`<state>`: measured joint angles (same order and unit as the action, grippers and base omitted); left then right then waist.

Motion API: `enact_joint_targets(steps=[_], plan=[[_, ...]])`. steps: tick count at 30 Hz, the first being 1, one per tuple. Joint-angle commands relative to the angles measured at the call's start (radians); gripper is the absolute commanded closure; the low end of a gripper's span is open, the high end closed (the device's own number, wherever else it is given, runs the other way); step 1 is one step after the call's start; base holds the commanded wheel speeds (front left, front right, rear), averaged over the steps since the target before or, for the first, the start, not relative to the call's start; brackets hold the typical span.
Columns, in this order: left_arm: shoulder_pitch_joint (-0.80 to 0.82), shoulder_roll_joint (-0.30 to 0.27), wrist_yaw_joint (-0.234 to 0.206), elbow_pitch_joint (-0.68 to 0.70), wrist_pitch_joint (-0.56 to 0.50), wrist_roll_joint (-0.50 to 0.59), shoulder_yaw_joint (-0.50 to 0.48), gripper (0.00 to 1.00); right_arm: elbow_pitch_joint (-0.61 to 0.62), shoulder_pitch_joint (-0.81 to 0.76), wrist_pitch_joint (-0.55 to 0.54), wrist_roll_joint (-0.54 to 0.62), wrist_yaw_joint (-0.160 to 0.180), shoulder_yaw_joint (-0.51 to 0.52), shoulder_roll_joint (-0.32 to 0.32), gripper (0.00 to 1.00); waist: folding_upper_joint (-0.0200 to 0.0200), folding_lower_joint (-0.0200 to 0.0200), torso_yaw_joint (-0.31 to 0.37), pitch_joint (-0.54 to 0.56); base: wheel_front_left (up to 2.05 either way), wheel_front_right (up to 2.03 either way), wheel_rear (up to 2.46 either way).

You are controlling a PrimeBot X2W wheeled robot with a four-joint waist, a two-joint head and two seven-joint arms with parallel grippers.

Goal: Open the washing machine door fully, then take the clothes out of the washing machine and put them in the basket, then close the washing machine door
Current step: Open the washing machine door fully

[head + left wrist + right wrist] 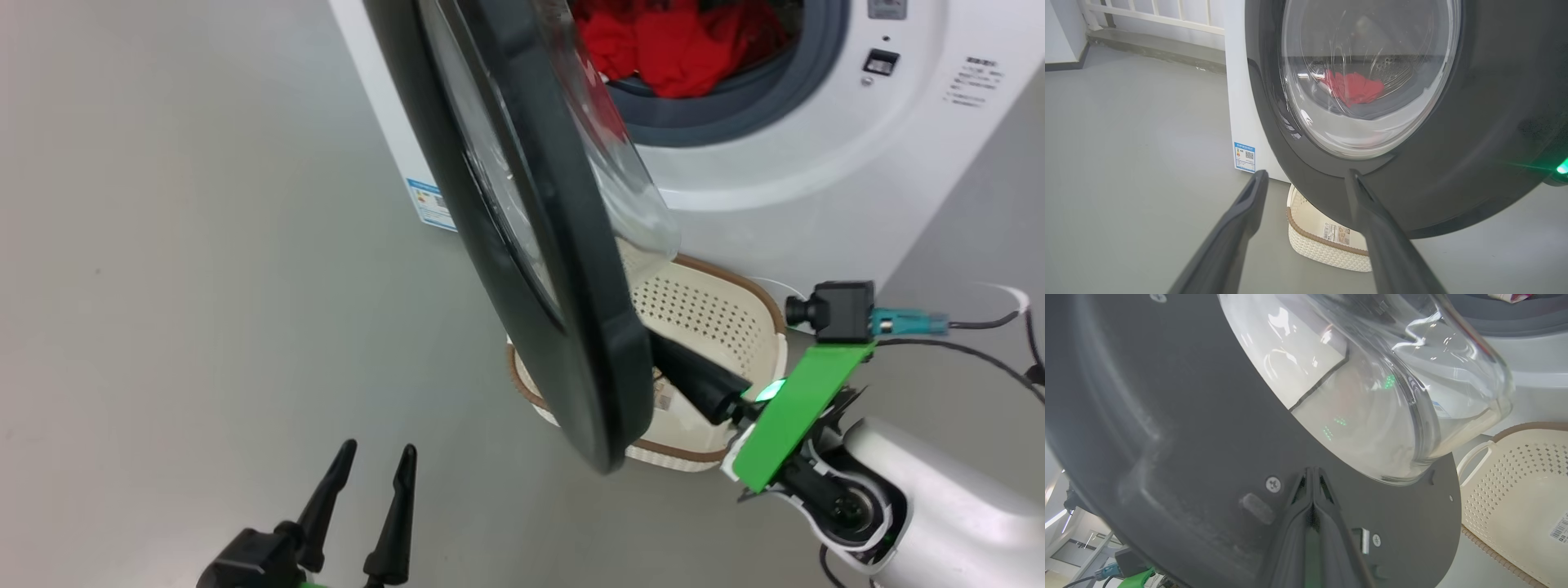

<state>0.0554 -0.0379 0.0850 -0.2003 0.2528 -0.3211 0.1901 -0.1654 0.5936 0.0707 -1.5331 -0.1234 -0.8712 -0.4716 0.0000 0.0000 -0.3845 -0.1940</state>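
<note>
- Head view: the washing machine door [571,269] stands part-way open and is seen nearly edge-on. Its black rim hangs over the basket [718,314], which sits on the grey floor [204,245] just in front of the washing machine [816,171]. Red clothes [678,49] lie in the drum mouth, above and behind the door. The right hand [698,377] reaches from the lower right across the basket to the door's inner side, with its fingertips hidden behind the rim. The left hand [380,449] hangs at the lower left with fingers spread, holding nothing. It is on the door's outer side, apart from the lower edge.
- Left wrist view: the left hand's two fingers stand wide apart, with the door's outer face ahead of them. One tip lies over bare floor. The other overlaps the lower black rim, and I cannot tell whether it touches. The clothes show red through the glass. The basket sits under the door's lower edge, between the fingers. A blue label [1244,157] is low on the machine's front.
- Right wrist view: the right hand's fingers are pressed together, pinching nothing. Their tips are right at the door's grey inner face, just below the bulging glass and beside a screw [1273,484]. The basket lies to the right, lower than the glass.
</note>
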Motion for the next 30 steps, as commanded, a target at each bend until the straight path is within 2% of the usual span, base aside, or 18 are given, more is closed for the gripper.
enact_joint_targets(steps=[1,13,22,30], plan=[[-0.007,-0.012,-0.011,0.022,0.009,-0.005,-0.030,0.00,0.033,-0.027,0.005,0.002,-0.007,-0.026,0.022,1.00,0.0000,0.0000,-0.033,0.024,0.00,0.00,0.00],[-0.029,-0.012,-0.018,0.015,0.009,-0.004,-0.018,0.00,0.024,-0.009,0.030,0.005,-0.007,-0.102,0.076,1.00,0.0000,0.0000,-0.129,0.058,0.00,0.00,0.00],[-0.041,-0.012,-0.053,0.056,0.009,-0.025,-0.061,0.00,0.000,0.062,0.029,0.008,-0.007,-0.162,0.146,1.00,0.0000,0.0000,-0.148,0.045,0.00,0.00,0.00],[-0.047,-0.012,-0.066,0.074,0.009,-0.026,-0.079,0.00,-0.022,0.104,0.037,-0.004,-0.007,-0.195,0.184,1.00,0.0000,0.0000,-0.153,0.040,0.00,0.00,0.00]])
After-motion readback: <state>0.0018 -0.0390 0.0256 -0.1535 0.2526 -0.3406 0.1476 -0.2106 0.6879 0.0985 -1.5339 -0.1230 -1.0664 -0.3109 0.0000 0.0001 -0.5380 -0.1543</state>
